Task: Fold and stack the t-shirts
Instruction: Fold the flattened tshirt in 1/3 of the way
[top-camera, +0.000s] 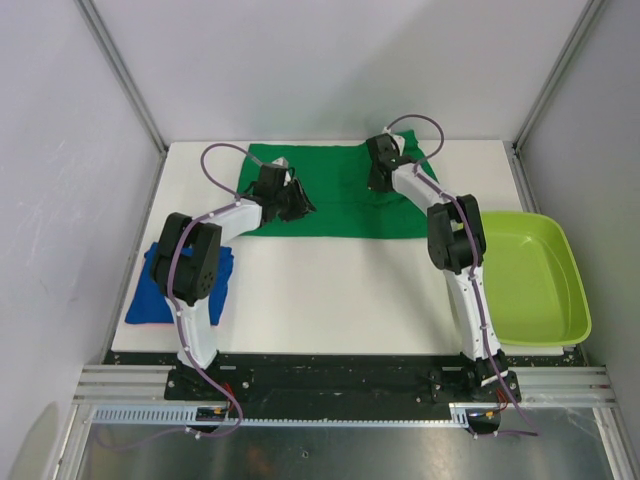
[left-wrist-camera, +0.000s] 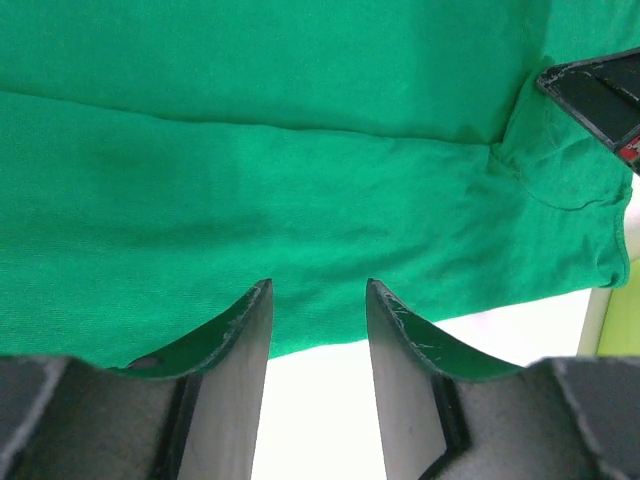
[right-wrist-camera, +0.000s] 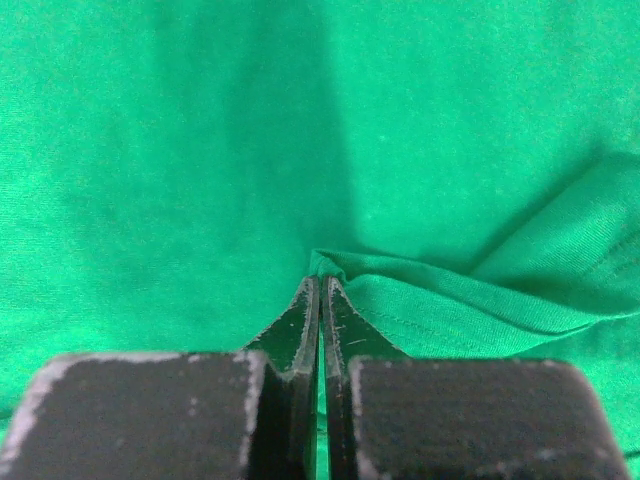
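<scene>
One grip only: R jaws pinch green shirt (top-camera: 340, 205) fold; L jaws agape, empty. Rec: bite edge, lift level.

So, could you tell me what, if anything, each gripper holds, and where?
The right gripper pinches the green t-shirt by a raised hemmed fold; the left gripper is open, holding nothing.

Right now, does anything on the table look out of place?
Nothing spilled or damaged. The green t-shirt lies mostly flat, with one small fold pinched by the right gripper; the left gripper is open at its edge.
</scene>
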